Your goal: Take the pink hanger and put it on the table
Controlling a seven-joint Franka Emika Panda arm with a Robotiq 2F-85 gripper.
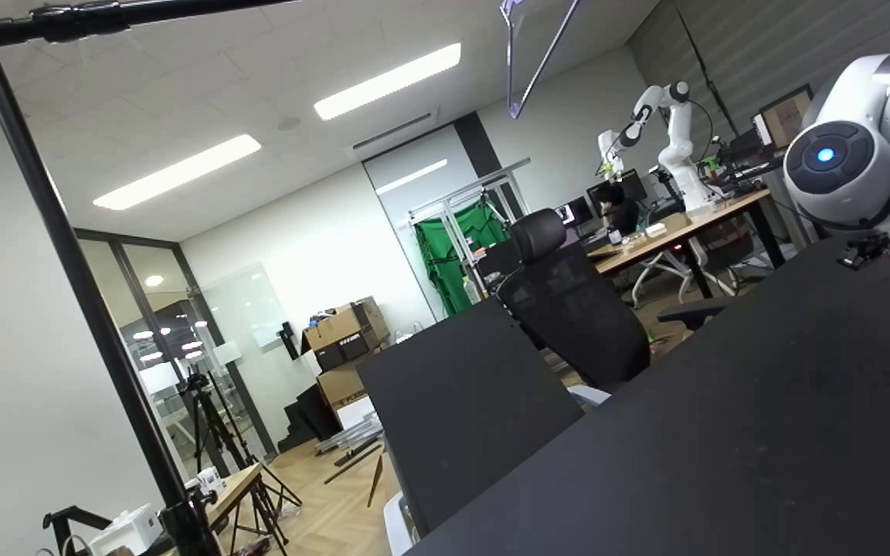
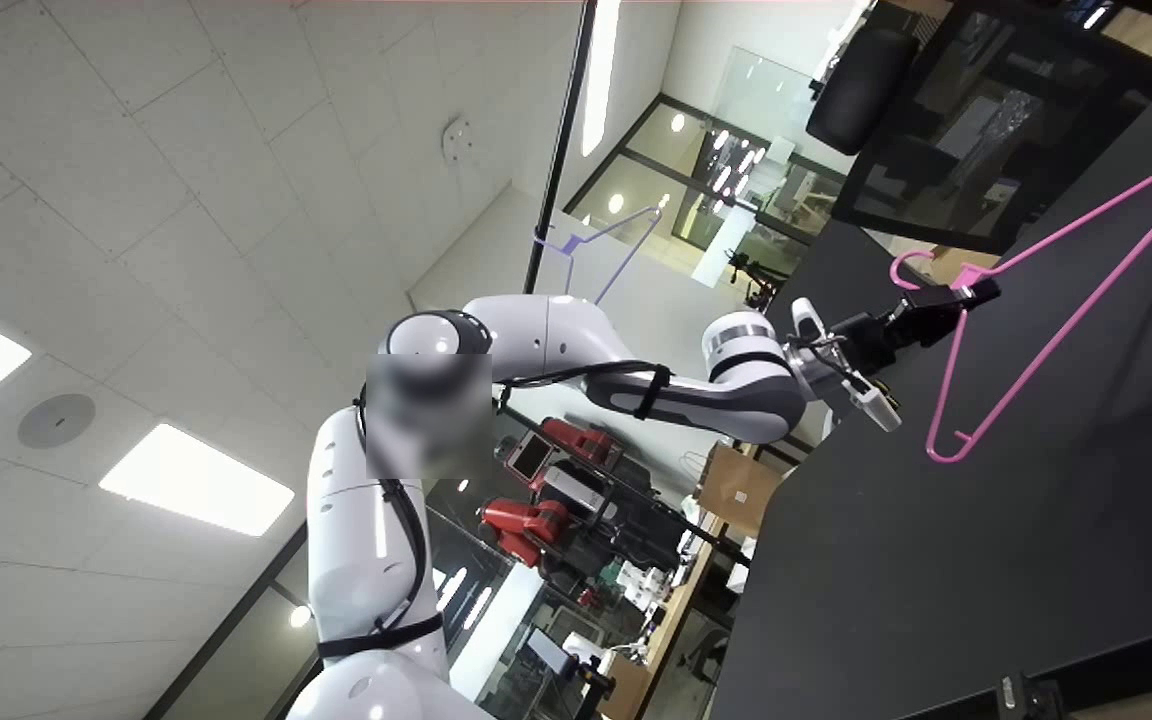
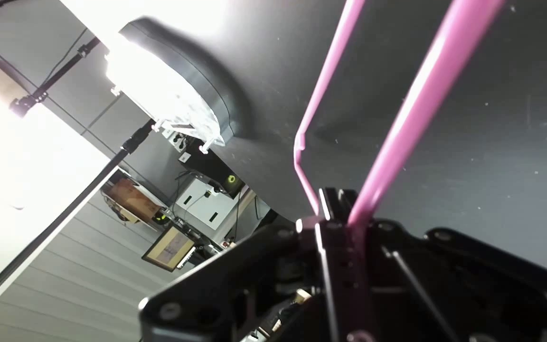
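The pink hanger point(image 2: 1076, 322) is a thin triangle with a hook, held over the dark table point(image 2: 916, 560) in an exterior view. My gripper point(image 2: 981, 292) is shut on it near the neck, beside the hook. The hanger is tilted, with its long bar on the table side; I cannot tell if any part touches the surface. In the wrist view, a pink bar of the hanger point(image 3: 418, 104) runs up from between the closed black fingers point(image 3: 337, 204), and a thinner pink part stands beyond. The hanger cannot be made out in an exterior view that shows the table point(image 1: 684, 463).
A purple hanger point(image 2: 573, 243) hangs on a black pole, its lower part also showing in an exterior view point(image 1: 547, 58). A black office chair point(image 1: 568, 309) stands at the table's edge. The white round joint point(image 3: 174, 85) of my arm is above the table.
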